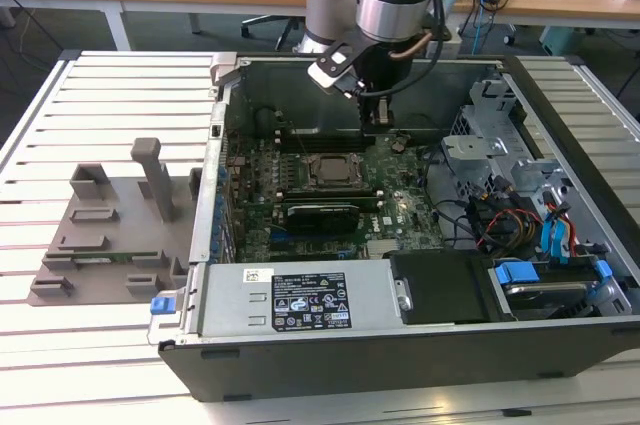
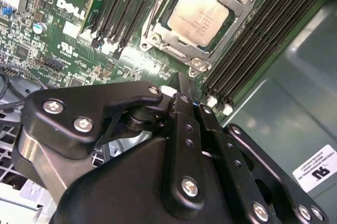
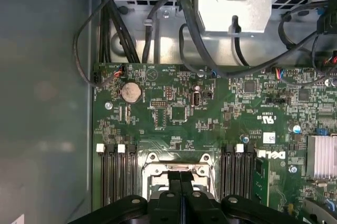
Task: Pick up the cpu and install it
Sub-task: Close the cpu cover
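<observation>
— At the wrist, we see the end effector (image 2: 179, 89) with its 2 fingers pressed together and nothing between them. Agreed?

— Agreed. In both wrist views the fingers meet along a thin seam. Just beyond the tips, the cpu (image 2: 199, 16) lies flat inside the socket frame (image 2: 158, 38) on the motherboard (image 3: 179, 113), silvery top up and apart from the end effector.

— So what worries us from here?

— We judge contact to be the main risk. The closed tips hang near the socket's edge, so a descent slightly off line could strike the metal frame or scrape the chip's top. We cannot tell whether the frame is latched, and a nudge might also shift the cpu on its contacts.

— And room to move?

— Tight at the sides. Memory slots (image 2: 126, 2) flank the socket on 2 sides, and past them the case wall (image 2: 295, 92) rises close by. Farther along the board sit the coin battery (image 3: 131, 92), then loose black cables (image 3: 105, 34) and the drive cage (image 3: 234, 2), any of which could snag a wide swing.

— Where is it open?

— Straight up, out of the case (image 1: 400, 360). Beyond it, the slatted table (image 1: 110, 95) spreads to the exterior view's left, carrying a grey fixture (image 1: 110, 225).
</observation>
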Controlling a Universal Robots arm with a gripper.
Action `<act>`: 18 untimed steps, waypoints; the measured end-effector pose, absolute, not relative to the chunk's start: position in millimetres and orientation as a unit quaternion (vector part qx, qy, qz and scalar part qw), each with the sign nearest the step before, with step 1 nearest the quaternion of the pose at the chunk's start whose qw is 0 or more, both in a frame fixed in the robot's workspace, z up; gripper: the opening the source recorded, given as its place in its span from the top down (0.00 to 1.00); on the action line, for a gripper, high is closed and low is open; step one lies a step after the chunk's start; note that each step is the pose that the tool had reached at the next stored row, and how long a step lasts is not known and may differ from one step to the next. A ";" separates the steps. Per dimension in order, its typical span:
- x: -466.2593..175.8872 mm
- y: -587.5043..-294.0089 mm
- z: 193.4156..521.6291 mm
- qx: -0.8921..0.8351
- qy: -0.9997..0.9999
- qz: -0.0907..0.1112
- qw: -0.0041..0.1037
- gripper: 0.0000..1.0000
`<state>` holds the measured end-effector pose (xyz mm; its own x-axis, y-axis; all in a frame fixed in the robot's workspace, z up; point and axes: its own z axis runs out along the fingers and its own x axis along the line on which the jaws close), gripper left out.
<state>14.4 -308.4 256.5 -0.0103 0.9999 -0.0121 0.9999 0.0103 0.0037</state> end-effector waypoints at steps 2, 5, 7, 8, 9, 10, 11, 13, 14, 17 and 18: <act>12.9 -308.4 256.5 0.703 0.711 -0.003 0.006 0.89; 8.4 -308.3 255.8 0.703 0.711 -0.003 0.006 0.89; 2.3 -308.4 254.8 0.703 0.711 -0.003 0.006 0.89; -3.2 -308.4 253.4 0.703 0.711 -0.003 0.006 0.89; -6.7 -308.4 251.8 0.703 0.711 -0.003 0.006 0.89; -9.3 -308.3 249.8 0.703 0.711 -0.003 0.006 0.89; -12.2 -308.4 246.7 0.704 0.711 -0.003 0.006 0.89; -16.6 -308.4 242.9 0.703 0.711 -0.003 0.006 0.89; -18.8 -308.4 240.9 0.703 0.711 -0.003 0.006 0.89; -25.5 -308.7 232.7 0.703 0.711 -0.003 0.006 0.89; -26.9 -308.8 230.9 0.703 0.711 -0.003 0.006 0.89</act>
<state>-26.9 -308.8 230.9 -0.0102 0.9999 -0.0120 0.9999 0.0102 0.0037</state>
